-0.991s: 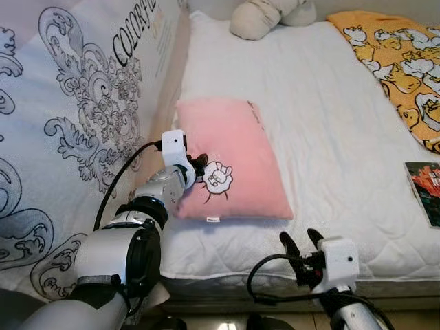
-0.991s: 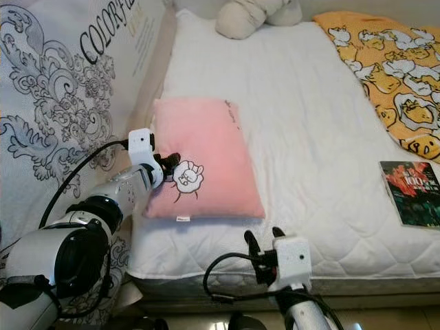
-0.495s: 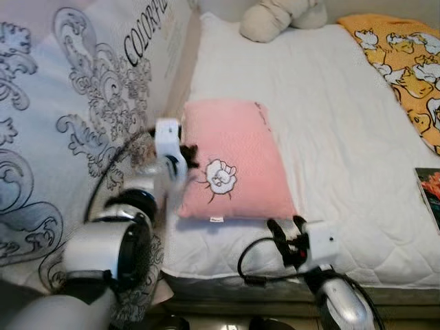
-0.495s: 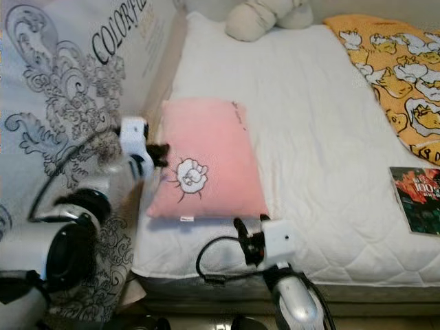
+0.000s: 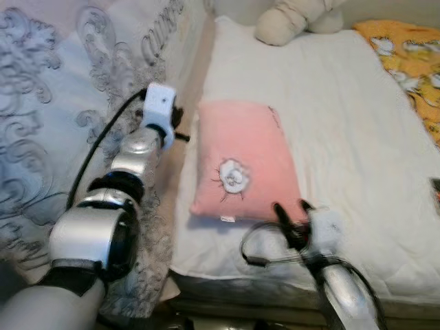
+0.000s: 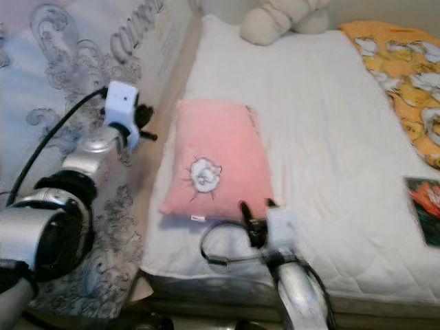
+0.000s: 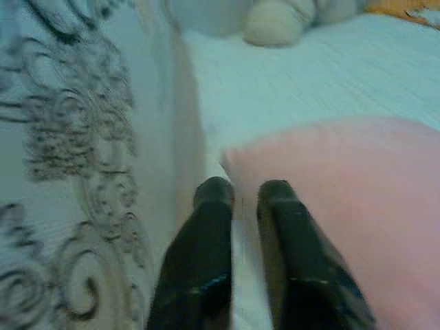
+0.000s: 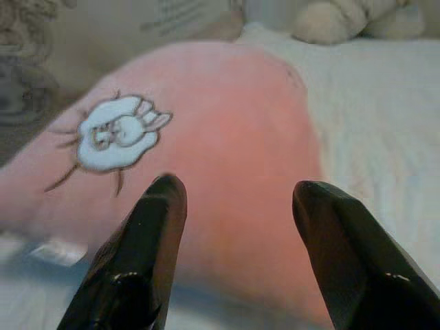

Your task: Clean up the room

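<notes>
Pillow: the soft pink rectangular pillow (image 5: 245,163) with a white cartoon patch (image 5: 234,177) lies flat on the white quilted mattress (image 5: 344,124), close to the mattress's left edge and lengthwise along it.
Left gripper: my left gripper (image 5: 180,127) hangs off the pillow's far left corner, over the gap between the mattress and the patterned panel; in my left wrist view my two black fingers (image 7: 206,234) stand close together with only a thin slit between them, and nothing is in that slit. Their tips sit just beside the pillow's edge; I cannot tell whether they touch it.
Right gripper: my right gripper (image 5: 289,210) is at the pillow's near edge, towards its right corner; in my right wrist view my fingers (image 8: 148,240) are spread wide, pointed at the pink fabric just beside the white patch, and they grip nothing.
Panel: the pale upright panel printed with grey scrollwork (image 5: 62,103) stands along the left side of the mattress.
Plush: a cream stuffed toy (image 5: 292,20) rests at the far end of the mattress, well apart from the pillow.
Blanket: an orange blanket with white cartoon figures (image 5: 409,62) covers the far right of the mattress.
Book: a dark-covered book with red print (image 6: 426,216) lies flat near the right edge.
</notes>
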Robot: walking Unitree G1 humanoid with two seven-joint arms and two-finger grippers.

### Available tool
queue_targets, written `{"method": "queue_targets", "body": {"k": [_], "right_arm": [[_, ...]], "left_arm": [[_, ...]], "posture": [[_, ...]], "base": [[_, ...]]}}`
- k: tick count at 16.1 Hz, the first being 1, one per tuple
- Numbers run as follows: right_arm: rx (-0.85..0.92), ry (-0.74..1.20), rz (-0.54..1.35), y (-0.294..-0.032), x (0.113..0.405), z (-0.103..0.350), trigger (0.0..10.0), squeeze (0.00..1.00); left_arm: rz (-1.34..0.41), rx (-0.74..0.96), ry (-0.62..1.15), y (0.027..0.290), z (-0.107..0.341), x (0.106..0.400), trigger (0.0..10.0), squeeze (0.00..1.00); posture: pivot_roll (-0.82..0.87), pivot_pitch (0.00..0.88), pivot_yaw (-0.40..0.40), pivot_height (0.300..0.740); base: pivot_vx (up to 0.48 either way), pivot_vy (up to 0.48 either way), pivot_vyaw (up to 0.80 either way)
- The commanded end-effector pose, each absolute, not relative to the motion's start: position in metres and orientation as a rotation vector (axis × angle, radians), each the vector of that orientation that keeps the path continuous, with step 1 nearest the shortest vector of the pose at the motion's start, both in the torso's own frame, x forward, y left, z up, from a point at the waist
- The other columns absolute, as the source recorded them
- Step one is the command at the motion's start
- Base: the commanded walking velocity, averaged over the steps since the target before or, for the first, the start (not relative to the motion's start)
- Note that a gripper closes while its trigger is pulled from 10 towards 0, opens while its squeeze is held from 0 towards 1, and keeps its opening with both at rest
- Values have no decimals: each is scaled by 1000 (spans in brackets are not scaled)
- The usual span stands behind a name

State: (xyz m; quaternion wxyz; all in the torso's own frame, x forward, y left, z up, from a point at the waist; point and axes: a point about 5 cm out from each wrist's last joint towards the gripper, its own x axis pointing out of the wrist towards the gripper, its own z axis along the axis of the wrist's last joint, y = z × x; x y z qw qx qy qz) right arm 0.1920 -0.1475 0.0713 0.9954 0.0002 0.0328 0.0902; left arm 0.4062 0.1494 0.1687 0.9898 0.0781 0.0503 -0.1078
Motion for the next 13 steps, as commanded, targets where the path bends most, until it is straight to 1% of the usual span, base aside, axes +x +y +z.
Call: {"method": "queue_targets", "body": {"k": [1,2,3,5,7,10,13], "right_arm": [[-2,64,168,-154,186,73,10000,0],[-39,64,168,-155,177,71,10000,0],[-54,54,174,-153,175,72,10000,0],[-28,53,122,-146,168,73,10000,0],[-9,70,114,-143,162,73,10000,0],[-13,80,83,-151,163,71,10000,0],[-18,87,78,-152,162,71,10000,0]], "left_arm": [[-202,134,139,148,156,402,10000,1000],[-183,122,167,146,143,398,10000,1000],[-174,118,167,145,141,397,10000,1000],[-201,211,119,126,145,398,10000,1000],[-236,247,111,118,145,397,10000,1000],[-268,364,72,113,144,395,10000,1000],[-281,366,95,113,135,391,10000,1000]], "posture": [[-55,0,9,740],[-91,0,24,740],[-97,0,29,740],[-139,7,52,740],[-153,16,65,740],[-156,12,73,740],[-155,12,67,740]], "base": [[0,0,0],[0,0,0],[0,0,0],[0,0,0],[0,0,0],[0,0,0],[0,0,0]]}}
